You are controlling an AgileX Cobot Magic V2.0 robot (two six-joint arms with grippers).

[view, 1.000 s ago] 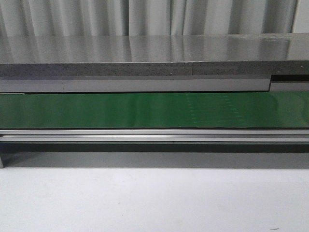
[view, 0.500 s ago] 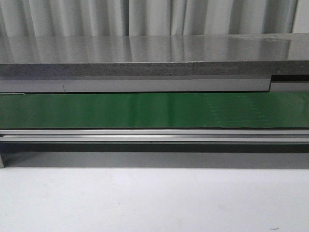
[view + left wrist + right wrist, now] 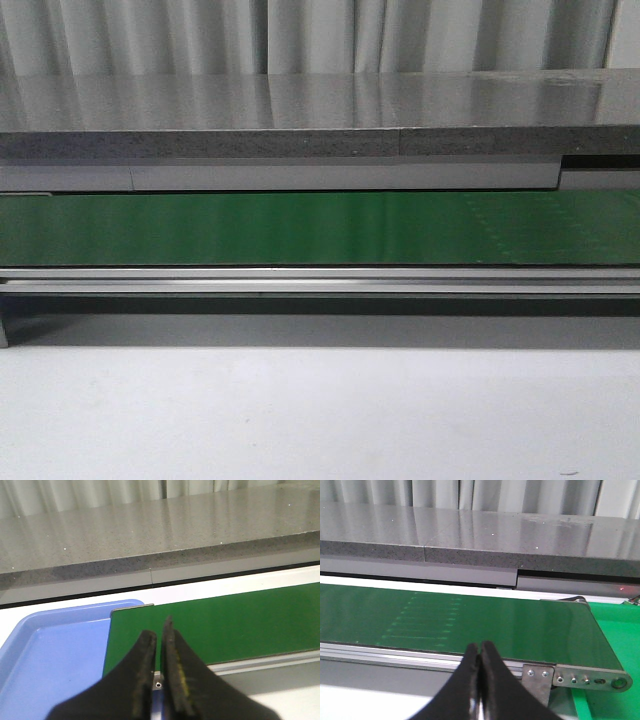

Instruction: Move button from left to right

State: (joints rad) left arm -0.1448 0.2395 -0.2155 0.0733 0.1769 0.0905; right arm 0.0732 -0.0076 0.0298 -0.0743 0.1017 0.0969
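The green belt [image 3: 300, 228] runs bare below a grey counter [image 3: 300, 105]. No button shows anywhere. The left gripper [image 3: 158, 632] and right gripper [image 3: 479, 650] are pinched together, holding nothing. Closed like that, they might miss the button.

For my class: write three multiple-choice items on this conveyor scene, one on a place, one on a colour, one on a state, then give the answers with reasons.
1. What lies at the belt's end in the left wrist view?
A. blue tray
B. red box
C. glass jar

2. What colour is the conveyor belt?
A. yellow
B. green
C. white

3. How does the right tool stand?
A. wide open
B. holding a bottle
C. shut, empty

Answers:
1 A, the blue tray adjoins the belt end.
2 B, the belt is green in all views.
3 C, the right tool shows fingertips together, holding nothing.
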